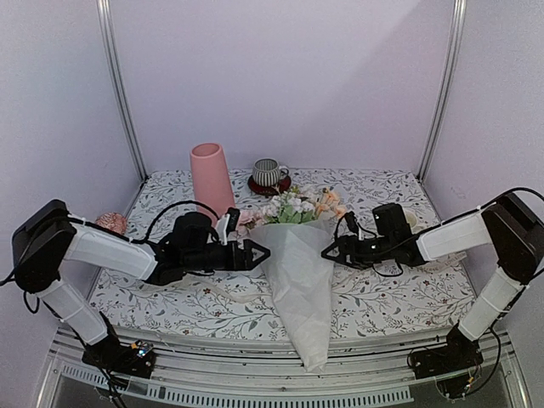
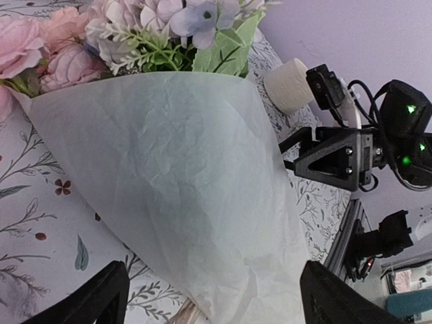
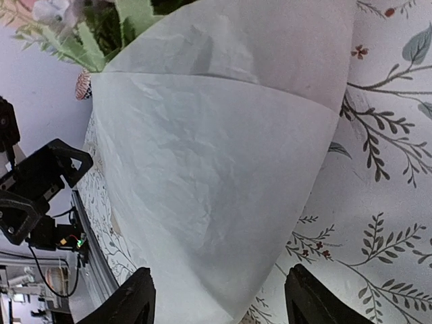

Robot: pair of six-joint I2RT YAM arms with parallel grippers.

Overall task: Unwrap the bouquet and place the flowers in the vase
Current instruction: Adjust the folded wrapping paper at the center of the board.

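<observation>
Top external has the left pincer and right pincer both released, jaws spread, tips just beside opposite flanks of the bouquet, which lies wrapped on the worktop with its point past the near edge. Only that view gets the vase, upright behind the left pincer, near a striped mug. Wrist views alone show crinkled paper between each pincer's fingers; left wrist adds a cream mug.
</observation>
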